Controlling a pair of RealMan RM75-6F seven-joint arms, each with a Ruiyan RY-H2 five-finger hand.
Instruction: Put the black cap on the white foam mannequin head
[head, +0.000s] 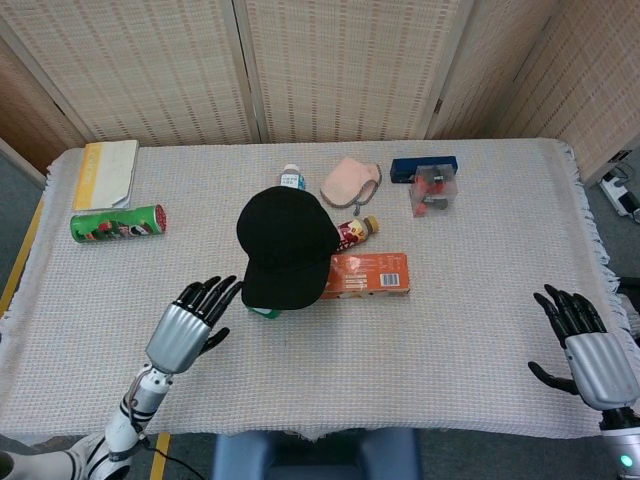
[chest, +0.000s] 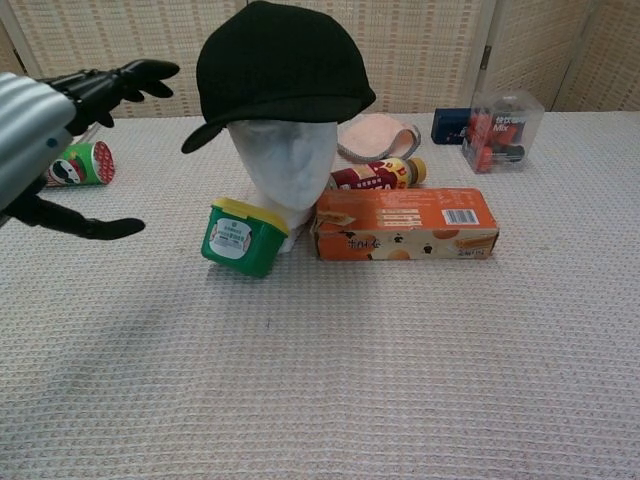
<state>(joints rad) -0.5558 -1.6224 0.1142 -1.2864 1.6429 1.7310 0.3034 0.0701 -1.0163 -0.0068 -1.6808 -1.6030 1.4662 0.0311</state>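
Observation:
The black cap (head: 287, 246) (chest: 279, 68) sits on top of the white foam mannequin head (chest: 288, 172), its brim low over the face. In the head view the cap hides the foam head entirely. My left hand (head: 189, 327) (chest: 52, 130) is off to the left of the cap, apart from it, fingers spread and holding nothing. My right hand (head: 583, 343) hovers at the table's right front corner, fingers apart and empty; the chest view does not show it.
A green tub (chest: 242, 236) leans at the foam head's base, and an orange box (chest: 405, 223) lies to its right. Behind are a red bottle (head: 349, 234), pink cloth (head: 350, 181), clear box (head: 433, 192) and blue box (head: 423, 165). A green can (head: 117, 223) and notebook (head: 106, 173) lie far left.

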